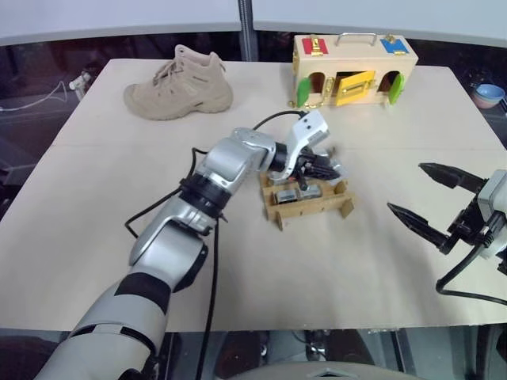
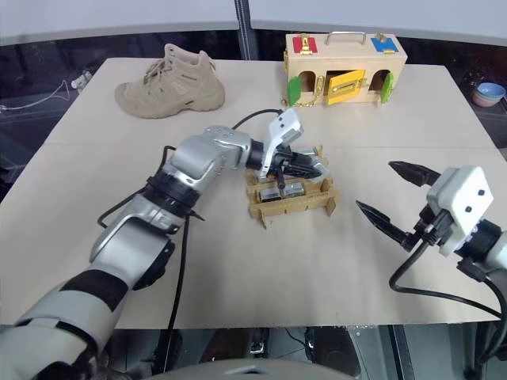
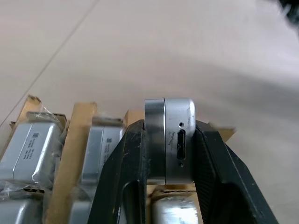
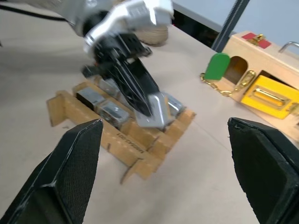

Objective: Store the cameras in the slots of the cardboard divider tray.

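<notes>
Pale beige boards make up the table [image 1: 380, 269], with dark floor showing past its edges. At the far left of the table a tan boot [image 1: 181, 83] lies with its toe toward the robot's left. At the far middle stands a wooden latch box [image 1: 353, 67] with a yellow door, green flaps, red and blue latches and a metal handle on top. Neither stands between the arms and the tray; both are well apart from it.

Near the table's middle sits the cardboard divider tray [image 1: 313, 207], its long side running roughly across the table. Several slots already hold cameras [image 3: 29, 144], silver-grey and wrapped in clear film, standing on edge between the strips.

Over the far right part of the tray, the left pincer [image 2: 313, 168] grips one silver camera [image 3: 169, 140] between its black fingers [image 3: 122, 163], which press on its two broad faces. That camera stands on edge with its narrow side, bearing a small port, facing the wrist camera; its long axis runs along the fingers, tilted down toward the tray. It hangs just above the cardboard strips, close to the stored cameras beside it.

Off to the right of the tray and well apart from it, the right pincer [image 1: 428, 194] hovers with its fingers spread wide and nothing between them, pointing toward the tray.
</notes>
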